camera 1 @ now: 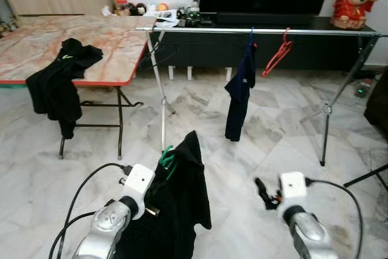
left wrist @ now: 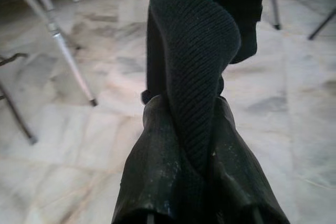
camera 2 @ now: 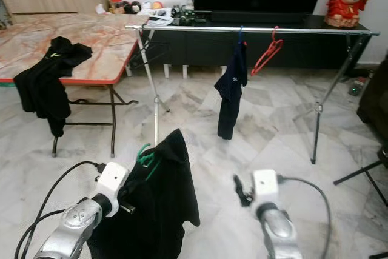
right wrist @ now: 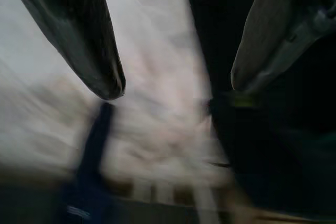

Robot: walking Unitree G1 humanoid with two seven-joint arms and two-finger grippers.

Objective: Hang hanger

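Well, the left gripper (left wrist: pixel 202 129) pinches the black garment (camera 1: pixel 182 204), its green hanger (camera 1: pixel 167 159) just above the fingers. Right gripper (right wrist: pixel 173 85), blurred, seems spread. Lift the hook squarely over the rail (camera 1: pixel 254 30).

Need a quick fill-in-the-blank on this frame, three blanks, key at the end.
1. The left pincer is shut on a black garment whose hanger is coloured ____.
2. The bare hanger on the rail, beside the navy garment, is coloured ____.
3. The right pincer holds nothing; its fingers are ____.

Missing words: green; red; open
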